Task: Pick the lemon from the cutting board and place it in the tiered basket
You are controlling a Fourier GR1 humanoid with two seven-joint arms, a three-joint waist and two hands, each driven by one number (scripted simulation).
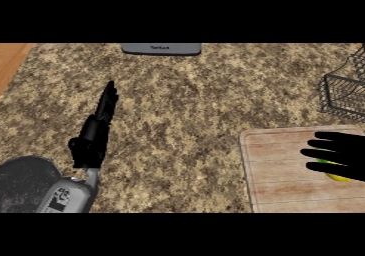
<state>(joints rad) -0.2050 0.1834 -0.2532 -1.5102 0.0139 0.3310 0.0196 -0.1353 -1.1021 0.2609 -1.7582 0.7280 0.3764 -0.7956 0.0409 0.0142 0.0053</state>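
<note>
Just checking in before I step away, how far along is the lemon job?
Nothing is done yet. The right hand is over the lemon, which is on the cutting board; whether it grips is unclear. The tiered basket awaits. The left hand rests open.

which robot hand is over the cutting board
The right robot hand, fingers stretched over the lemon on the cutting board. The left robot hand is above bare counter.
</note>
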